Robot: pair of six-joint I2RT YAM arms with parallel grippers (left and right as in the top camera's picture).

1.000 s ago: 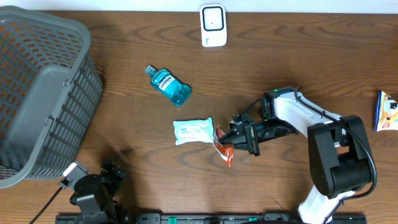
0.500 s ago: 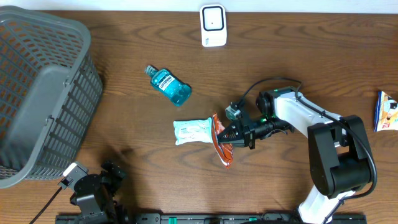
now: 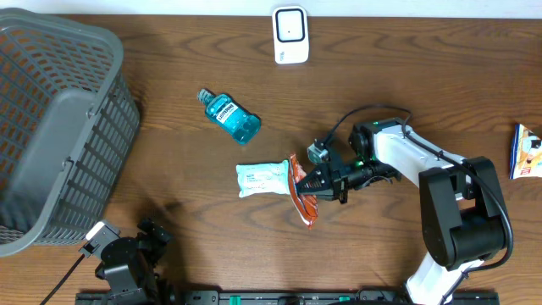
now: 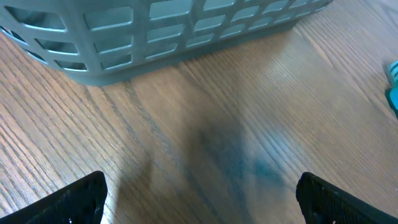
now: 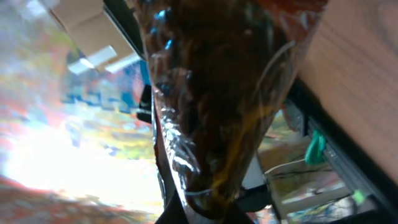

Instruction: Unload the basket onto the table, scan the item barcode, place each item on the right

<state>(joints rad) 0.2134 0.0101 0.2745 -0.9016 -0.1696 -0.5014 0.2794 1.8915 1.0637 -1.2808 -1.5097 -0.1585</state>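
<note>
Overhead and 2 wrist views of a brown wood-grain table (image 3: 169,186) set for barcode scanning. The largest object, a grey slatted plastic basket (image 3: 51,127), fills the left end. The white-and-black right arm reaches toward the table's middle, where the right gripper (image 3: 320,181) is clamped tight on 1 edge of the task item, an orange-red crinkled film snack packet (image 3: 301,196). The packet sits just right of a white-and-teal soft wipes pack (image 3: 263,179); whether the 2 touch, or whether the packet's lower end rests on the wood, cannot be told. The left gripper (image 4: 199,208) hangs near the basket wall over bare wood with its fingers spread wide and nothing between them. A blue liquid-filled clear bottle (image 3: 229,116) lies on its side above the wipes pack. A small white rectangular scanner (image 3: 290,35) stands at the far edge, well apart from the packet. A colourful carton (image 3: 527,151) shows at the right margin. In the right wrist view the packet (image 5: 211,93) appears as glossy, wrinkled film over dark contents. It is judged light, limp, slippery and easily crushed. The best hold is probably on a flat sealed seam, leaving the printed face free to turn toward the scanner.
</note>
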